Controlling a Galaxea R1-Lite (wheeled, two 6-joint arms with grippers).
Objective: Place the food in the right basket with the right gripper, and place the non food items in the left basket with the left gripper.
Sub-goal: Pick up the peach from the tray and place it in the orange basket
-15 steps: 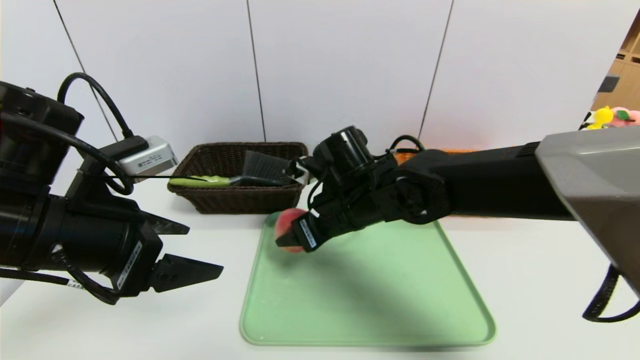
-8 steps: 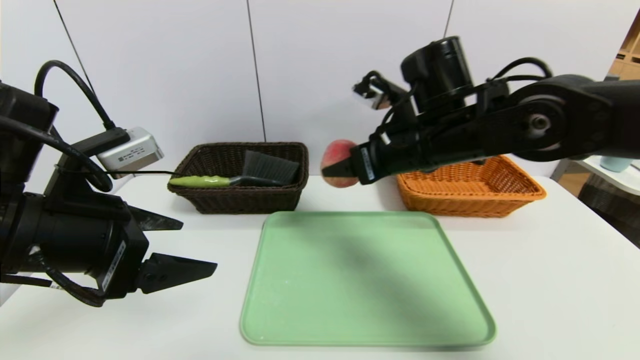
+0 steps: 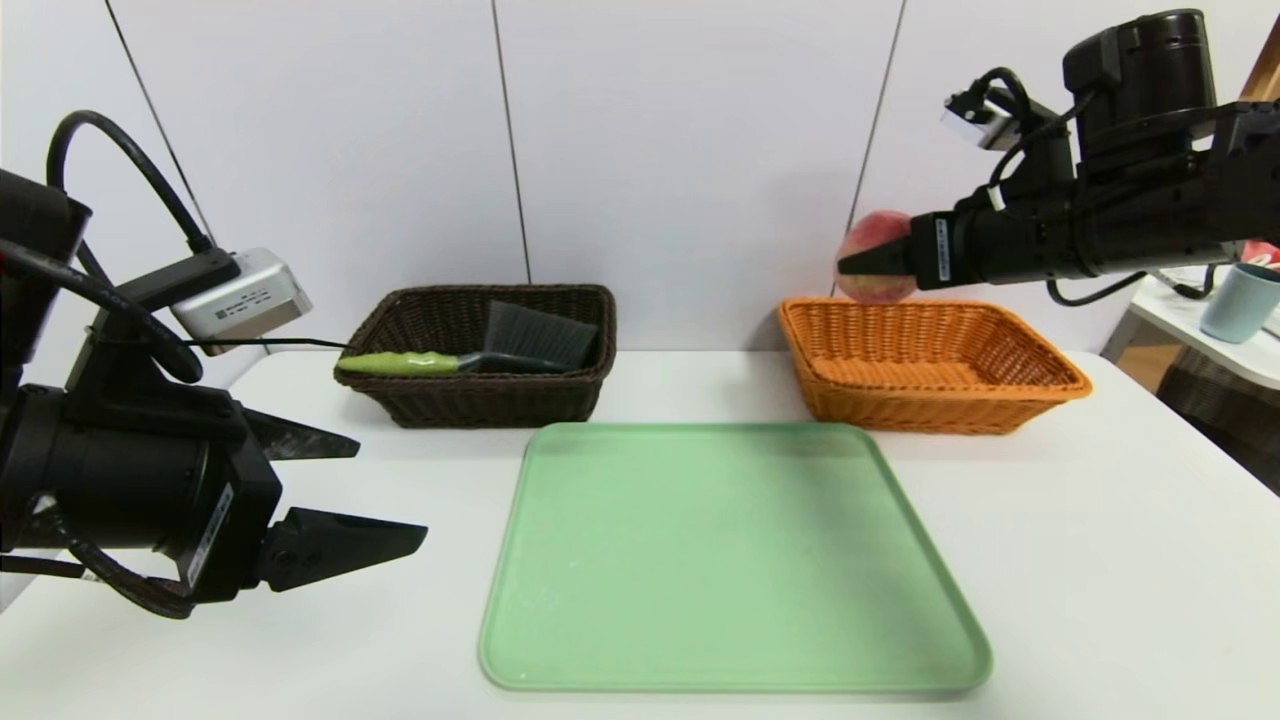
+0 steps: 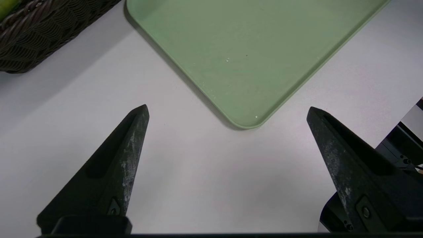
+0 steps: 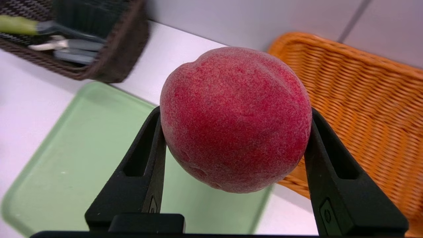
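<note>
My right gripper point(image 3: 862, 264) point(image 5: 235, 114) is shut on the red peach point(image 3: 872, 268) point(image 5: 235, 119), the food, and holds it in the air above the far left corner of the orange right basket point(image 3: 930, 365) point(image 5: 370, 109). The dark brown left basket point(image 3: 480, 352) point(image 5: 109, 62) holds the green-handled brush point(image 3: 470, 358) point(image 5: 36, 27), the white peeler point(image 5: 62, 44) and the grey case point(image 5: 71, 57). Well above the table's left, near the front edge, my left gripper point(image 3: 385, 495) point(image 4: 228, 114) hangs open with nothing between its fingers.
A pale green tray point(image 3: 735, 560) point(image 4: 251, 53) point(image 5: 86, 158) lies bare in the middle of the white table. A light blue cup point(image 3: 1238, 302) stands on a side surface at the far right. A white wall runs behind both baskets.
My right gripper has lifted the peach off the tray's far left corner and carried it up and to the right, to above the orange basket. The left arm has barely shifted.
</note>
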